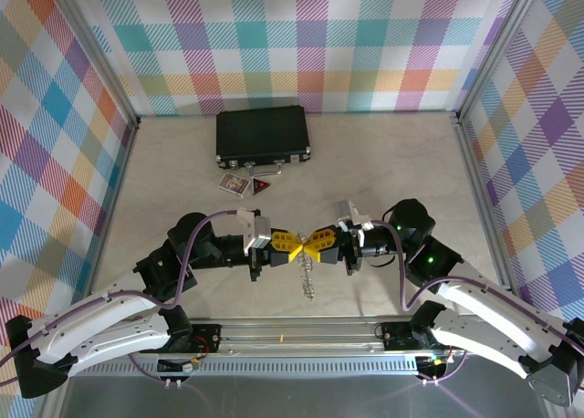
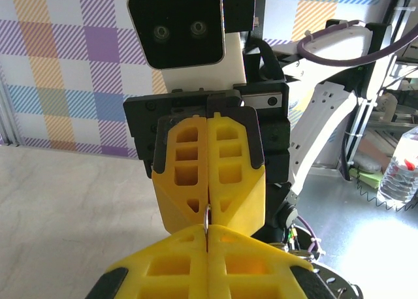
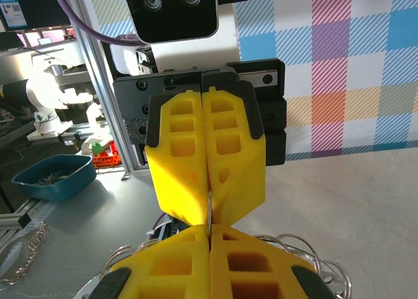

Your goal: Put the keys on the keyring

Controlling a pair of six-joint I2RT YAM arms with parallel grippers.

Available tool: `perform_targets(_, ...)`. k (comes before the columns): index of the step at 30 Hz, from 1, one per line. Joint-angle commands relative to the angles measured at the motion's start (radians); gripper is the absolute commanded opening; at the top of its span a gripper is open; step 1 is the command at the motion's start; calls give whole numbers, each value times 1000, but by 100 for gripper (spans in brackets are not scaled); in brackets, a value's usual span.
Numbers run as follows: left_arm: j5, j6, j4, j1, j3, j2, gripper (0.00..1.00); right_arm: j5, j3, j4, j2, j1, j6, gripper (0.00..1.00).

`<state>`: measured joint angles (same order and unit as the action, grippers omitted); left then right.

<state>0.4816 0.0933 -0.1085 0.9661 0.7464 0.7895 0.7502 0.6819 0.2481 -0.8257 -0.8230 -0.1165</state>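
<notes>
Yellow left gripper (image 1: pixel 297 245): clamped on keyring (image 1: pixel 308 281) | right gripper (image 1: pixel 311 245): clamped on same ring, tip to tip | keyring: dangling beneath them | case (image 1: pixel 263 135): well apart

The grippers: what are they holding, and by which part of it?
Both the left gripper and right gripper pinch the keyring by its thin wire ring, from opposite sides.

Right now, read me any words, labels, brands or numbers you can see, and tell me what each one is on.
Nothing here can be read.
The small card by the black case: print too small.
The red triangular card: too small.
The bottle label: blurred.
The blue sign: blurred.
</notes>
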Motion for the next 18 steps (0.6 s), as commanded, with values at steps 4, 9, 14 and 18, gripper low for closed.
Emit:
perform_targets(4,11,-12,-51,-9,-18,11,4,63,2,103,-8,-5,-29,0)
perform_targets(9,14,-14,-56,-9,-19,10,0,63,3,106,-12,-5,-35,0)
perform_targets(14,-24,8,-23,-9,-15,-5,0,-29,16,17,11,-5,-38,23)
perform_targets(18,-72,31,11,-12,-14,-22,0,-121,58,-131,24,-1,-51,53)
